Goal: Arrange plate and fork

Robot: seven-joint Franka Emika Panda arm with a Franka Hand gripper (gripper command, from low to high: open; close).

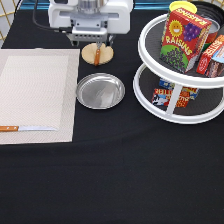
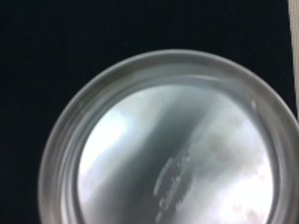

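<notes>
plate (image 1: 100, 91): round, shiny silver metal, shallow with a raised rim; lies flat and empty on the black worktop (image 1: 115, 170), near the middle of the exterior view, just beside the right edge of the beige placemat (image 1: 35, 95). The wrist view shows it close up (image 2: 176, 150).
fork (image 1: 98, 53): small, brown wooden handle; rests on the round wooden disc (image 1: 90, 56) toward the exterior view's top, apart from the plate; tines not clear.
</notes>
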